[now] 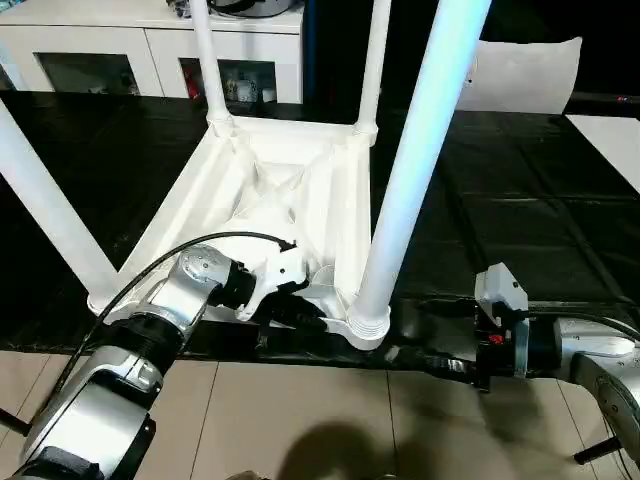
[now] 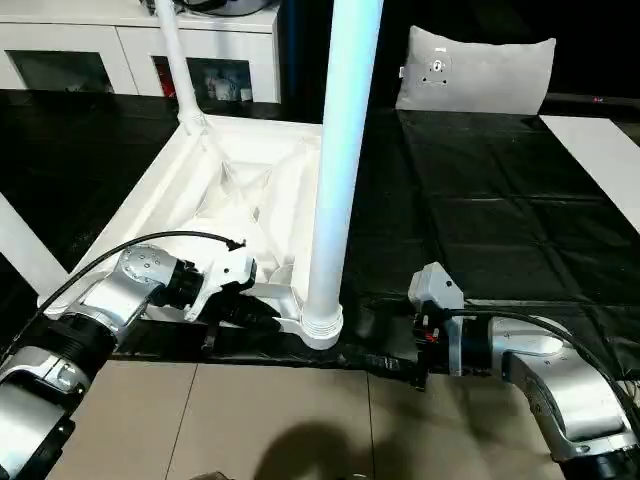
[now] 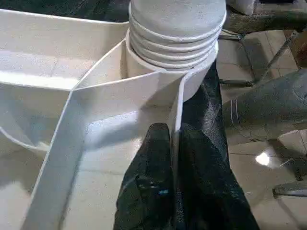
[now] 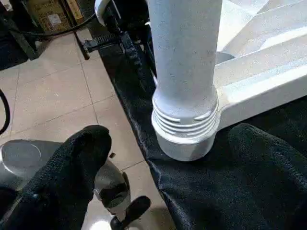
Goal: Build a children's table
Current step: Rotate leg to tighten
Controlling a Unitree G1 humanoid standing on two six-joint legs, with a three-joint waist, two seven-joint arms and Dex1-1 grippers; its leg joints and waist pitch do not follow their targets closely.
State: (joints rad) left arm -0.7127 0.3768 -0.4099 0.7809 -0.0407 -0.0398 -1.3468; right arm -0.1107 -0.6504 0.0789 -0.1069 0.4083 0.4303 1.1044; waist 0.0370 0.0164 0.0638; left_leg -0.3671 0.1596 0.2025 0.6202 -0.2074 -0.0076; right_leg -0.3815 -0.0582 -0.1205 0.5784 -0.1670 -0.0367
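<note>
At the near rim, left claw pinches the tabletop; right claw, spread, flanks the leg.

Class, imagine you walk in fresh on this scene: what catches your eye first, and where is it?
First comes the white plastic rectangular tabletop, lying ribbed underside up on the black mat, with long tapered white tube legs rising from its round corner sockets. Next, the left gripper pinches the tabletop's near rim beside the nearest leg, while the right gripper waits open to the right of that leg's threaded base.
</note>
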